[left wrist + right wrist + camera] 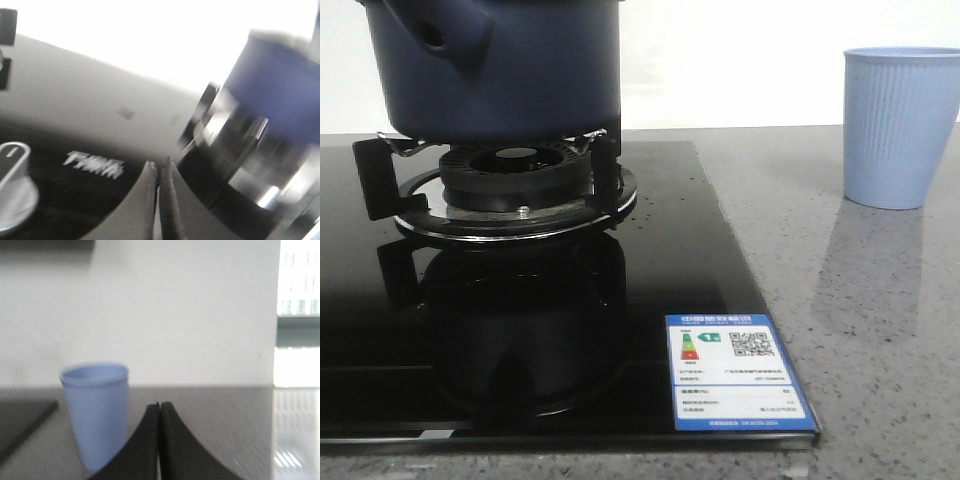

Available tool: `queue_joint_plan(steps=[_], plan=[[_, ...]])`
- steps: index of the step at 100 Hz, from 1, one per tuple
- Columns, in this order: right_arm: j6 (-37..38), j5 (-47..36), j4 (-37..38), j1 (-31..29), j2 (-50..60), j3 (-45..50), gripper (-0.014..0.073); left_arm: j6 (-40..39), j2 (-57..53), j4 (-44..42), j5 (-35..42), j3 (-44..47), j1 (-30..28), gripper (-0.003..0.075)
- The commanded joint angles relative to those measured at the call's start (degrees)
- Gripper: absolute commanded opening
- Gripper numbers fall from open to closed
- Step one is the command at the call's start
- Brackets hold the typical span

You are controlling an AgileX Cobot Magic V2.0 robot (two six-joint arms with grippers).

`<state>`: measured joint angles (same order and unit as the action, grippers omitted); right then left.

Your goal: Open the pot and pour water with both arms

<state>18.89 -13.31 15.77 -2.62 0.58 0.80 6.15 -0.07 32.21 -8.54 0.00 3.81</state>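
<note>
On the black hob [700, 250], pot [280, 85] just beside closed left pincer [160, 172].

I see the pot [510, 70] w/ smooth matte navy wall, glossy black glass hob [520, 340] mirroring it, shiny metal burner ring [520, 215], matte ribbed pale-blue plastic-looking cup [900, 125], speckled grey stone-like counter [860, 330], glossy paper label [735, 372], silvery knob [12, 190].

Left hand [159, 172]: fingers pressed together, tips meeting, nothing between them. Right hand [159, 412]: fingers likewise closed tip to tip, empty. Neither arm appears in the front view.
</note>
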Motion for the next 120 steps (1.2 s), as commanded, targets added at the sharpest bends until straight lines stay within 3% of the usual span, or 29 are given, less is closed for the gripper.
queue_joint_plan(steps=[1,14,26,33,44,61,69,81,91,105,112,120], plan=[[10.8,-11.8,-2.9,-0.4,1.3,0.1,-0.0067,-0.6,-1.6,11.3,8.5,2.3,-0.2,-0.002],[18.4,-2.5,-4.2,-0.4,1.3,-1.7,-0.0067,-0.6,-1.6,22.9,14.0,2.0,-0.2,-0.002],[20.6,-2.1,-4.9,-0.4,1.3,-3.8,-0.0065,-0.6,-1.6,33.2,15.3,1.1,-0.2,-0.002],[20.6,-1.2,-4.9,-0.4,0.7,-6.5,-0.0066,-0.6,-1.6,34.7,15.2,-1.0,-0.2,-0.002],[20.6,7.0,-4.8,-0.3,-2.3,-13.3,-0.0066,-0.4,-0.2,25.4,11.0,-7.2,-0.2,-0.002],[18.6,23.7,-0.6,1.6,-11.0,-25.2,-0.0066,-0.4,9.5,7.7,-4.1,-20.2,-0.2,-0.002],[15.4,32.3,-0.8,3.8,-16.4,-30.8,-0.0066,1.9,16.5,3.7,-11.9,-26.5,-0.2,-0.0019],[15.2,42.6,-5.7,8.1,-23.6,-37.9,-0.0066,10.7,26.9,4.6,-20.5,-36.1,-0.2,-0.0019],[15.0,48.5,-14.0,12.6,-27.5,-42.4,-0.0068,20.8,33.3,12.1,-25.6,-41.7,-0.2,-0.0018],[12.3,49.9,-25.2,20.5,-30.0,-46.0,-0.0074,38.4,37.8,33.2,-33.2,-45.7,-0.2,-0.0018],[7.5,46.5,-28.7,24.7,-29.9,-47.1,-0.0074,47.1,39.6,44.2,-39.0,-46.7,-0.2,-0.0017],[-3.3,42.1,-29.4,29.2,-29.8,-48.3,-0.0074,54.6,41.9,53.4,-45.8,-47.5,-0.2,-0.0017]])
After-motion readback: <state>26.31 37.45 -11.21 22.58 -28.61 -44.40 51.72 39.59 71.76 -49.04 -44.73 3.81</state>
